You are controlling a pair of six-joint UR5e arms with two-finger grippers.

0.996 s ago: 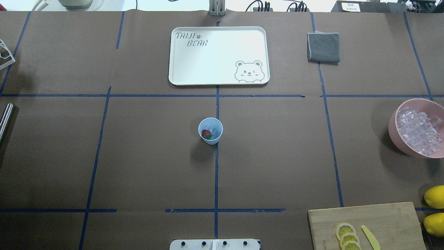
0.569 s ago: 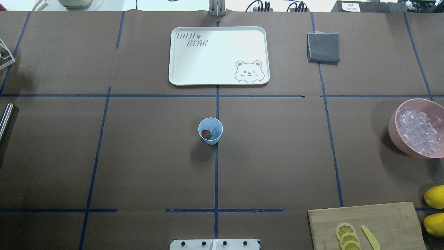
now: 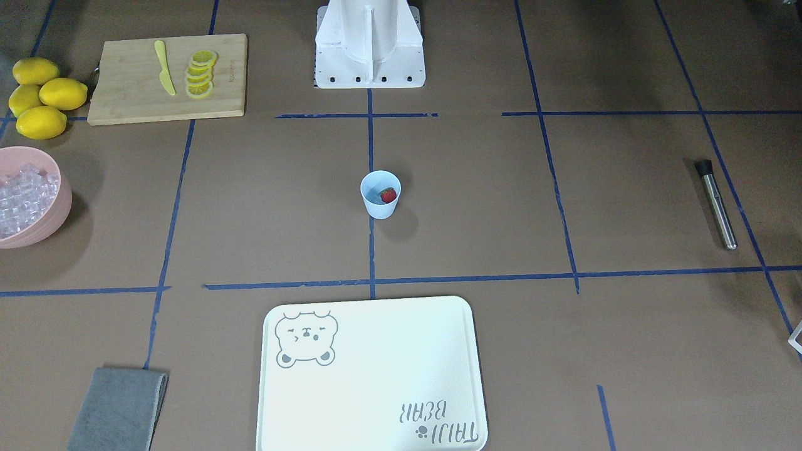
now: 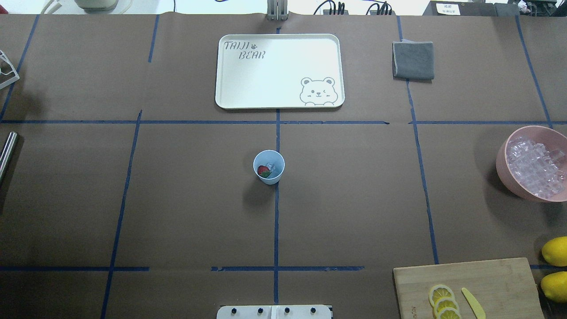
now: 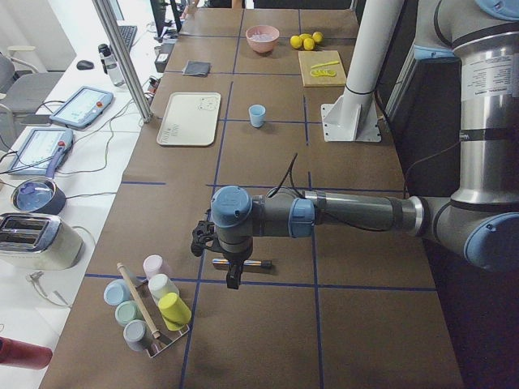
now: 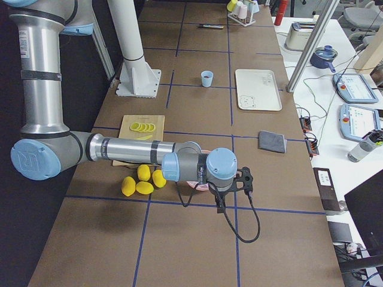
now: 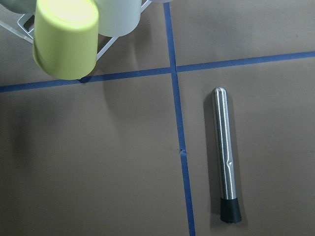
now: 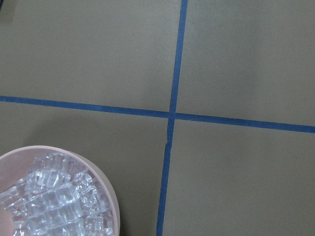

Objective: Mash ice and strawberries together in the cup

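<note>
The light blue cup (image 4: 269, 167) stands upright at the table's middle, also in the front-facing view (image 3: 380, 195). Inside it lie a red strawberry (image 4: 263, 170) and a piece of clear ice (image 4: 271, 167). My left gripper (image 5: 199, 239) shows only in the exterior left view, hovering above a steel muddler (image 7: 225, 157) far left of the cup; I cannot tell if it is open or shut. My right gripper (image 6: 245, 177) shows only in the exterior right view, beside the pink bowl (image 4: 502, 164) of ice cubes (image 8: 49, 201); I cannot tell its state.
A white bear tray (image 4: 279, 71) lies beyond the cup, with a grey cloth (image 4: 413, 60) to its right. A cutting board (image 4: 469, 288) with lemon slices and a yellow knife, and whole lemons (image 4: 556, 251), sit at the front right. A rack of cups (image 7: 64, 39) stands near the muddler.
</note>
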